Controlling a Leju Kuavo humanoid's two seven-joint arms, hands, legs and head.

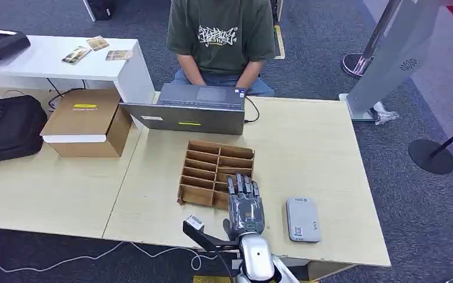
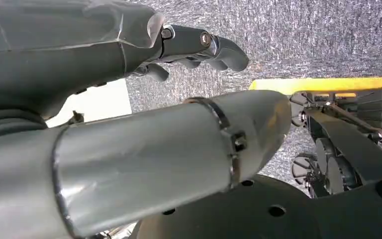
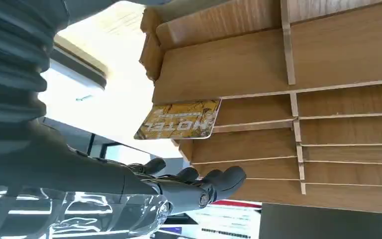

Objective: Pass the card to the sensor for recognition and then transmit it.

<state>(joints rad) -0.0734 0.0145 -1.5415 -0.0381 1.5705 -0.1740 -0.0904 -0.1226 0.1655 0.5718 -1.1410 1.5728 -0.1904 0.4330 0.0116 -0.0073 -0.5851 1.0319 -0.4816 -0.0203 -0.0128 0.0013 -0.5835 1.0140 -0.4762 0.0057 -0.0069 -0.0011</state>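
A yellow card (image 3: 181,119) printed "HOTEL" stands in a slot of the wooden card rack (image 3: 328,55), sticking out past its edge. My right hand (image 1: 245,203) lies over the rack's (image 1: 212,168) near right corner, fingers stretched forward. In the right wrist view its dark fingers (image 3: 199,185) hang a short way from the card and hold nothing. The grey sensor box (image 1: 303,219) lies flat on the table just right of that hand. My left hand (image 2: 199,47) hangs over the carpet with loose fingers and nothing in it.
A person (image 1: 221,41) sits across the table behind an open laptop (image 1: 191,109). A cardboard box (image 1: 85,121) and a black bag (image 1: 6,127) stand at the left. Loose cards (image 1: 88,50) lie on the white side table. Bare tabletop (image 1: 318,147) stretches right of the rack.
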